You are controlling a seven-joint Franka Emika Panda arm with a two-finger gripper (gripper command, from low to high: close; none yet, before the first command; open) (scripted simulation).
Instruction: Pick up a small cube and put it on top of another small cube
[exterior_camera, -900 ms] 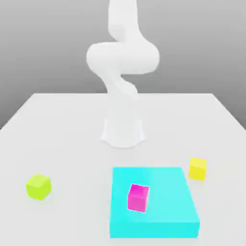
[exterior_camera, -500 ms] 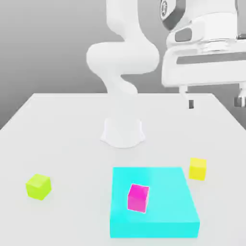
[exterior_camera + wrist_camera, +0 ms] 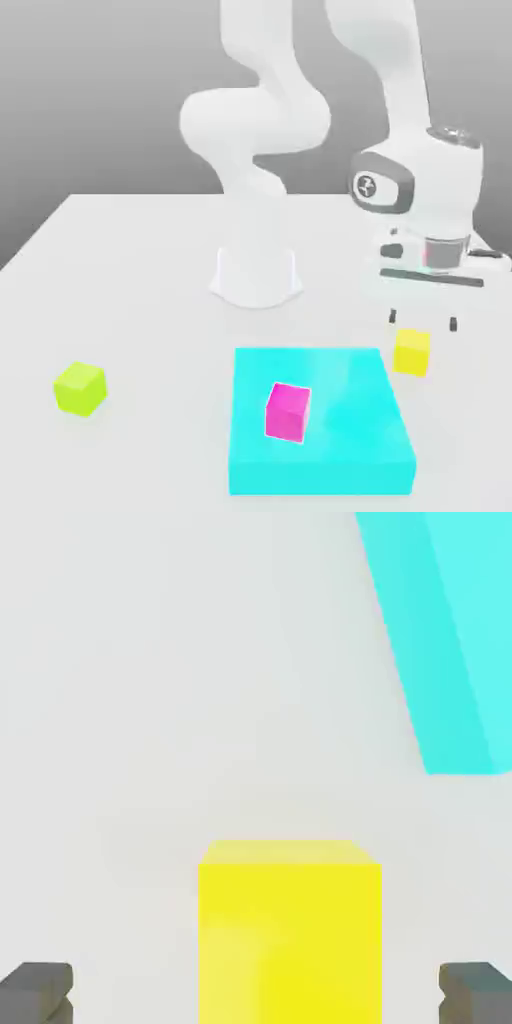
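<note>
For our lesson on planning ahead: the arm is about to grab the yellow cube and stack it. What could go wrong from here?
1. The claw hangs open just above the yellow cube. If it comes down off-centre, a finger may hit the cube's top and knock it aside.
2. The cyan block lies close beside the cube, so a nudged cube may bump its edge.
3. The magenta cube is a small target; a poorly centred release could let the yellow cube topple.

White arm bent low, pincer downward, fingers seemingly apart.
</note>
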